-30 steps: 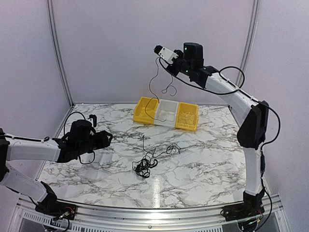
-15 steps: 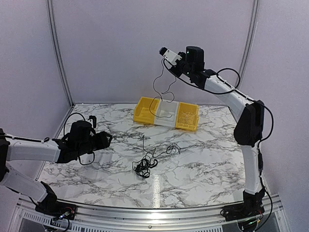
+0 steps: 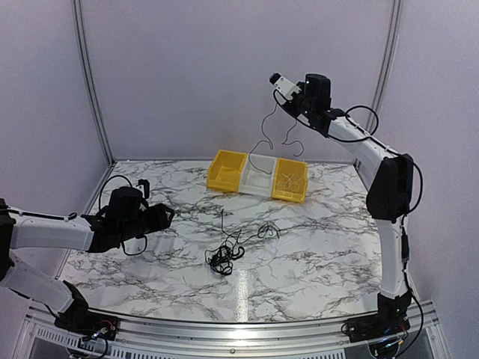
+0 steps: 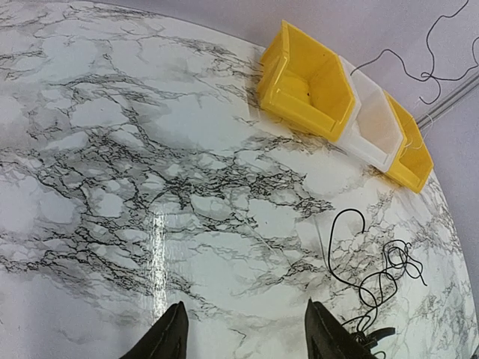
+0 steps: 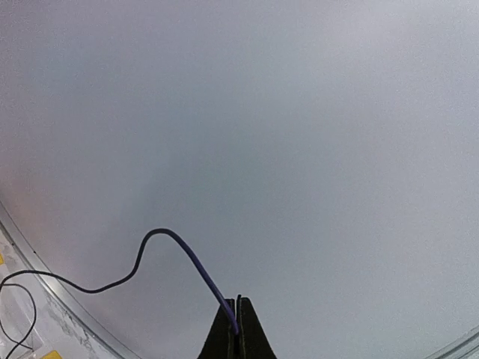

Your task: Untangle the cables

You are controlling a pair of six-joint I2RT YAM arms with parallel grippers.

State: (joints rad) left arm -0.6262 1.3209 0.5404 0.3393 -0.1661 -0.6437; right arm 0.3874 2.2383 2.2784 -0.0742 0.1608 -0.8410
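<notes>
Right jaws, upper right of the top view, pinch a thin dark cable [image 5: 162,232] hanging down, apparently over the white bin [image 3: 257,185]. Knotted cables [image 3: 223,256] lie frame-right of the open left jaws; left arm nearer.

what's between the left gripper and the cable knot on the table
Only bare marble table between the left gripper and the cable knot; top view shows it.
</notes>
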